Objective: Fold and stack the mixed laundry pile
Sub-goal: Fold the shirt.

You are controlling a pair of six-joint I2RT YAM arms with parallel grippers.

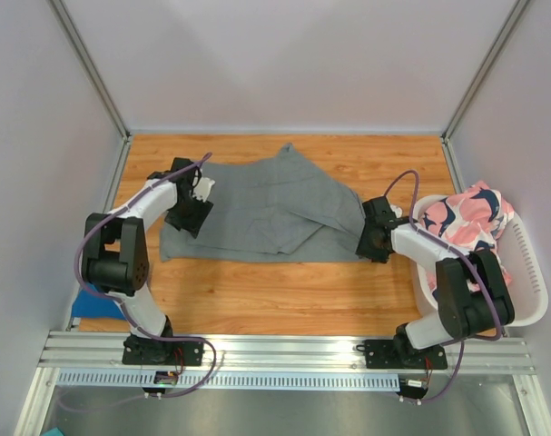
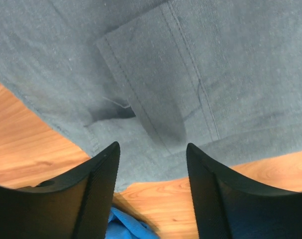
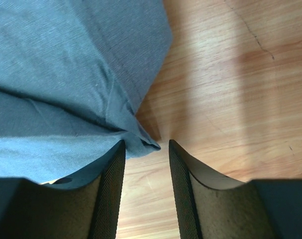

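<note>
A long grey garment lies spread flat on the wooden table, partly folded over itself. My left gripper stands open over its left end. In the left wrist view the grey cloth with its seams lies ahead of the open left gripper, nothing clamped. My right gripper is at the garment's right end, open. In the right wrist view a corner of the grey cloth rests against the left finger of that gripper, not pinched. A pink patterned garment lies in the basket. A bright blue cloth shows below the left fingers.
A white slotted basket stands at the table's right edge beside the right arm. The blue cloth peeks out at the table's left edge. White walls with metal posts enclose the table. A metal rail runs along the near edge.
</note>
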